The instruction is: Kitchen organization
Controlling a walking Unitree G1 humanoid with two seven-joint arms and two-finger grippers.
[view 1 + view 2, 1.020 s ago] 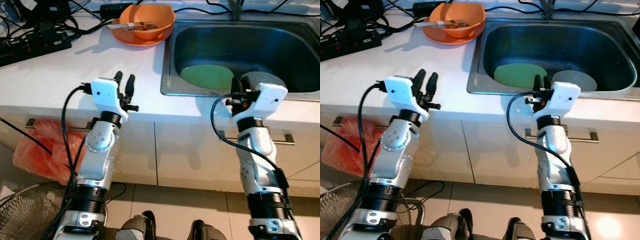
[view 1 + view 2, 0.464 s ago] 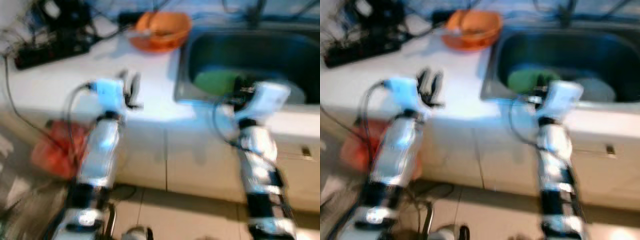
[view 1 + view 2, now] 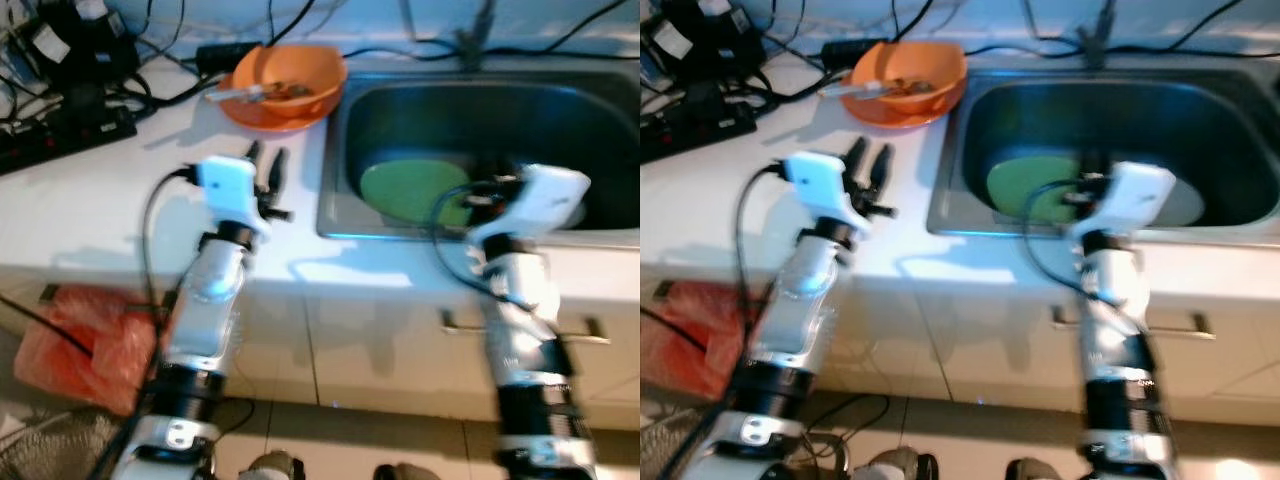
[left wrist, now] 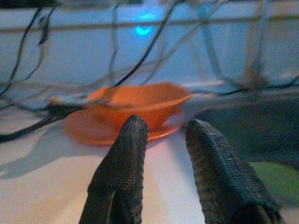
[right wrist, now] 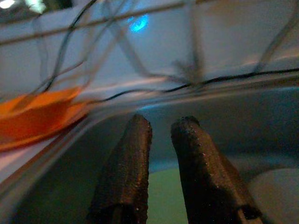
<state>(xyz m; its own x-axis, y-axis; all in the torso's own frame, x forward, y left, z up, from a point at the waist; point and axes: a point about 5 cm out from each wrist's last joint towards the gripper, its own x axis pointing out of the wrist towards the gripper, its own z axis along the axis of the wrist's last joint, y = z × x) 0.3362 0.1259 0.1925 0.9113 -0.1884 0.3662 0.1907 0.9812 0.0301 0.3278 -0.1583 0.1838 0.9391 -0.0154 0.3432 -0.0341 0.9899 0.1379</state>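
From the head camera, a white bench (image 3: 90, 205) carries a glossy orange bowl (image 3: 285, 82) on a matching plate beside a steel sink (image 3: 345, 130), where a round green plate (image 3: 405, 190) lies flat next to a grey one. The left wrist camera shows the left tool (image 4: 163, 140) held low over the bench, its textured black fingers released and empty, aimed at the bowl. The right wrist camera shows the right tool (image 5: 161, 135) raised over the sink above the green plate, fingers slightly parted, grasping nothing.

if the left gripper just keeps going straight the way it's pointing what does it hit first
Most likely the orange bowl on its plate. The left gripper is over the white counter with its fingers aimed at the bowl and bare counter between. Depth is hard to judge, and it may skim the counter first.
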